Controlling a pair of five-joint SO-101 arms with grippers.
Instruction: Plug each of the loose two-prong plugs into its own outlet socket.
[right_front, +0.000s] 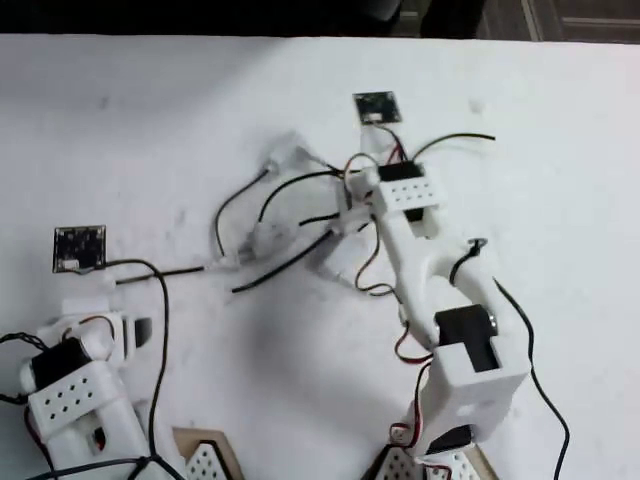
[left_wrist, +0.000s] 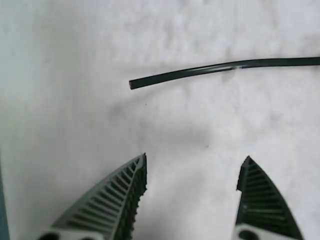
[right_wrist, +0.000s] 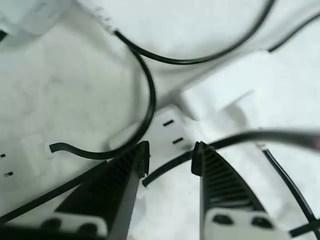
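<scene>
Right gripper (right_wrist: 169, 152) fingers spread astride black cord (right_wrist: 165, 169), just over white outlet socket (right_wrist: 170, 131) at middle of table (right_front: 560, 120), likely lining up pick. Left gripper (left_wrist: 192, 167) spread, idle near loose cord end (left_wrist: 145, 81).

The white bench (right_front: 120, 120) carries a loose tangle of black cords (right_wrist: 151, 100) near its middle. Small white outlet sockets (right_wrist: 170, 131) with paired slots and other white blocks (right_front: 268, 236) lie among them. One cord's cut end (left_wrist: 132, 84) rests on bare bench.
</scene>
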